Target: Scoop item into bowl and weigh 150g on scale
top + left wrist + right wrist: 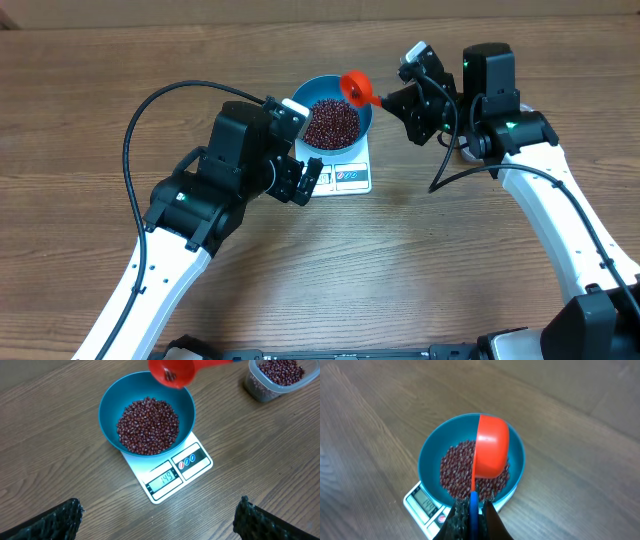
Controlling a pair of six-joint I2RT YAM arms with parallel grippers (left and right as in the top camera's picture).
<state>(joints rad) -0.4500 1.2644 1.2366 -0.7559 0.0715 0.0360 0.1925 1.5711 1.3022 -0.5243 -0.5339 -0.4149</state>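
Overhead and wrist views of a wooden table (100, 80). Right gripper (472, 510) clamped shut on the blue handle of an orange-red scoop (491, 447), cup tipped just ahead of the fingertips, above the far side of the blue bowl (107, 410). Left gripper (160, 525) spread fully wide, holding nothing, hanging clear of everything. Bowl seated on the white scale (200, 462), straight ahead of and between the left fingers (55, 520), apart from both. Heap of small glossy red-brown beans (148, 426) filling the bowl's lower half, a few more inside the scoop. Display digits (163, 478) small, seemingly reading 149, so likely only a bean or so short of target.

Beans judged light, hard, slippery and quick to roll: best poured by a slight tilt or tap, never pinched. Scoop handle stiff and thin, a sound place for the grip. Bowl smooth and rigid, best not touched, for fear of upsetting the reading. Clear tub (280, 380) of spare beans far ahead of the left fingers, off to their right side, well apart from the bowl. Open table on every side of the scale; bowl rim the only edge near the scoop.
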